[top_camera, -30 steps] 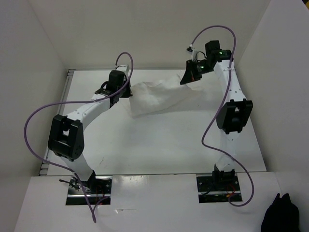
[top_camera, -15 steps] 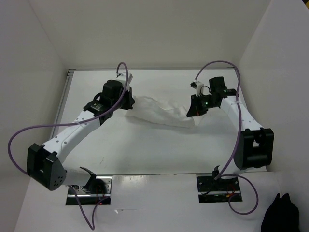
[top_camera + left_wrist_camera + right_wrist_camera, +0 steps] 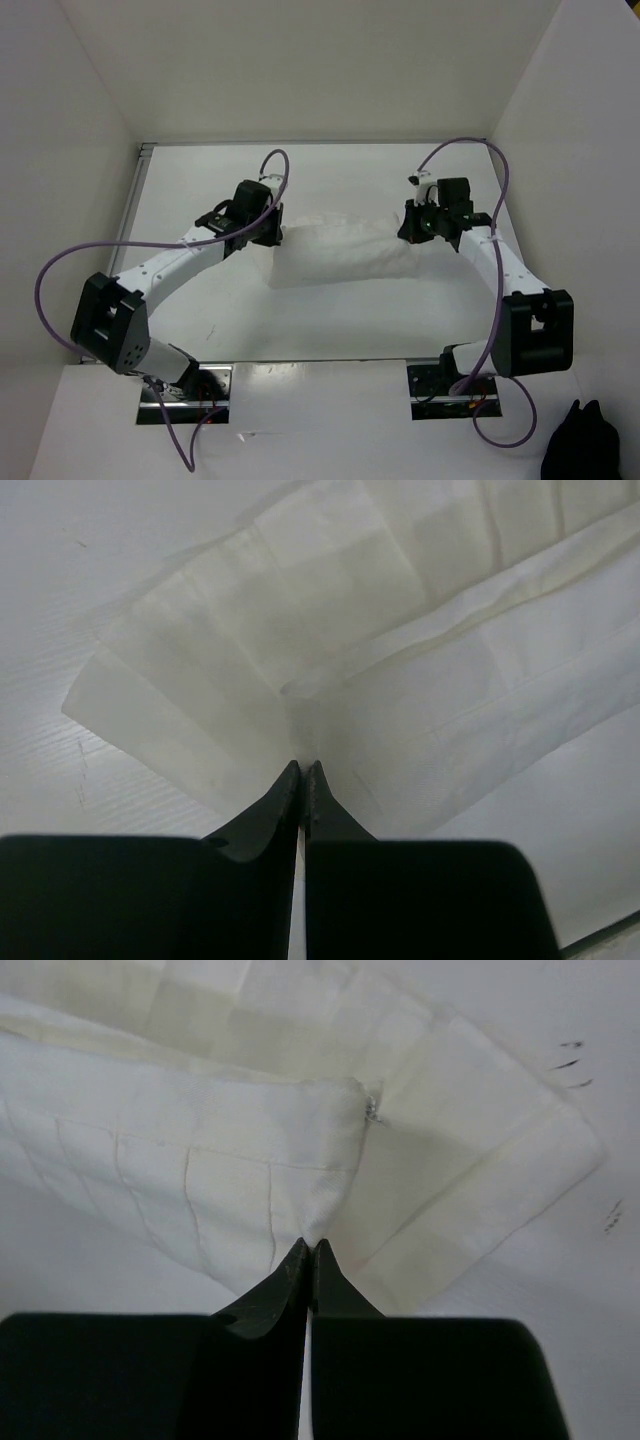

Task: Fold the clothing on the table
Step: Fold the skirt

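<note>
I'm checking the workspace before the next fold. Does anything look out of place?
One thing: a black fabric lump sits on the near ledge at the right, off the table. Both grippers hold the clothing's upper layer raised above the table, and its layers end unevenly at both ends.

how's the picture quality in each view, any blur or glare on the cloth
Top external: even light, sharp, but the white clothing barely stands out from the white table. Left wrist: the left gripper is featureless black, cloth folds readable. Right wrist: right gripper equally dark, seams crisp; no glare anywhere.
</note>
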